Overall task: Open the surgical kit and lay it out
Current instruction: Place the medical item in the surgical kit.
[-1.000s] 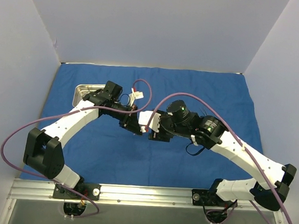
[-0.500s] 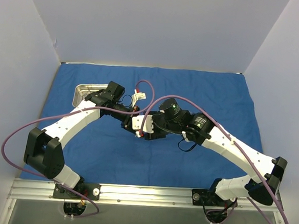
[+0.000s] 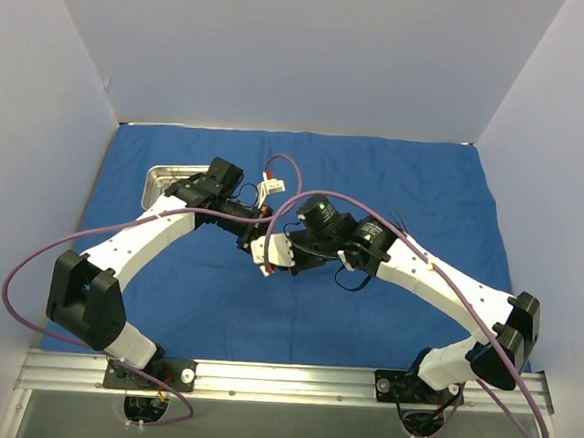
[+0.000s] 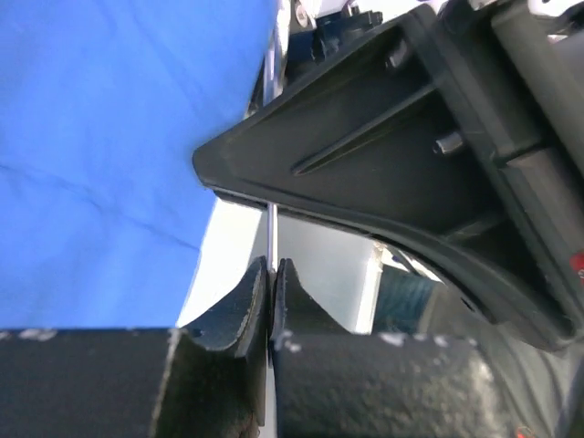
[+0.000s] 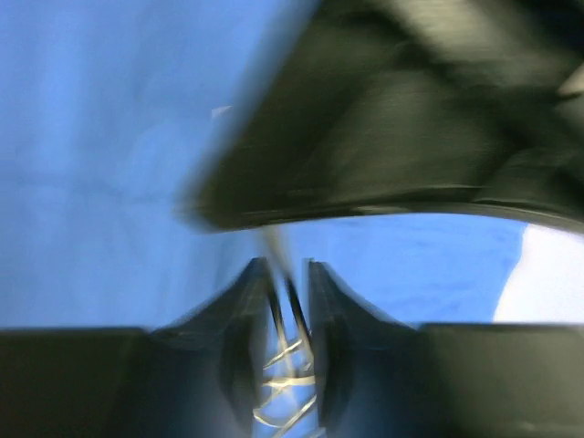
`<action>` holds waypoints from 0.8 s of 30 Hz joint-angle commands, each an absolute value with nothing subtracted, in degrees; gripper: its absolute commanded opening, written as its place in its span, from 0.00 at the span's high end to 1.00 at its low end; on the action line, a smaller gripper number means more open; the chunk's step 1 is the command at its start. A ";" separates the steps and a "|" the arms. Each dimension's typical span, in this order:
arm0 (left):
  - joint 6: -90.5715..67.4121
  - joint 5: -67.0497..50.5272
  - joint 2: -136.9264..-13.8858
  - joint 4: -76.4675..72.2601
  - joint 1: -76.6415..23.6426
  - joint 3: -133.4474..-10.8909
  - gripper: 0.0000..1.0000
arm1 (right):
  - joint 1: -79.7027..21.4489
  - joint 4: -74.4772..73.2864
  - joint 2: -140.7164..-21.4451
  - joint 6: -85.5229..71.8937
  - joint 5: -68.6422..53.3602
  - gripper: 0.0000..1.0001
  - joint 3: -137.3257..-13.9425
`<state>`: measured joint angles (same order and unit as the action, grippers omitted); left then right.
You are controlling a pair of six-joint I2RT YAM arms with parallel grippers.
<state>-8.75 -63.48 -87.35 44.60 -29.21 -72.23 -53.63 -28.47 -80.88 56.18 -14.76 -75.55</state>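
Observation:
The royal-blue cloth (image 3: 424,188) of the surgical kit lies spread flat. Its steel tray (image 3: 160,177) sits at the far left, half hidden by my left arm. At mid-cloth my left gripper (image 3: 254,238) (image 4: 271,269) is shut on a thin silver instrument (image 4: 272,228) seen edge-on. My right gripper (image 3: 272,252) (image 5: 290,274) meets it tip to tip from the right. Its jaws stand narrow around the same instrument's ring handles (image 5: 287,370) and touch them on both sides. The right wrist view is blurred.
White walls close in the cloth at the back and on both sides. A purple cable and a white connector (image 3: 271,185) hang over the left wrist. A metal rail (image 3: 281,379) runs along the near edge by the arm bases.
My right arm has swung left until its gripper reached the left gripper, and its jaws have narrowed around the instrument. The left gripper has stayed shut and has hardly moved.

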 commanded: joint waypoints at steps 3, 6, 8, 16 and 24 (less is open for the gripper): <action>-6.68 -65.57 -86.31 45.35 -28.83 -75.06 0.73 | -51.95 -30.49 -82.44 57.22 -13.36 1.00 -79.19; -7.29 -64.17 -85.52 44.13 -26.73 -73.92 0.44 | -51.77 -30.06 -81.48 54.60 -13.01 1.00 -78.23; -7.99 -60.23 -84.73 43.95 -25.14 -73.31 0.14 | -51.24 -29.89 -80.42 52.48 -12.75 1.00 -77.26; -15.98 -29.88 -77.79 43.50 -7.14 -69.96 0.06 | -48.53 -19.80 -73.92 26.61 -15.28 1.00 -63.64; -16.79 -14.22 -77.96 49.40 -4.75 -76.29 0.06 | -37.88 -15.03 -84.45 0.18 -11.18 1.00 -60.91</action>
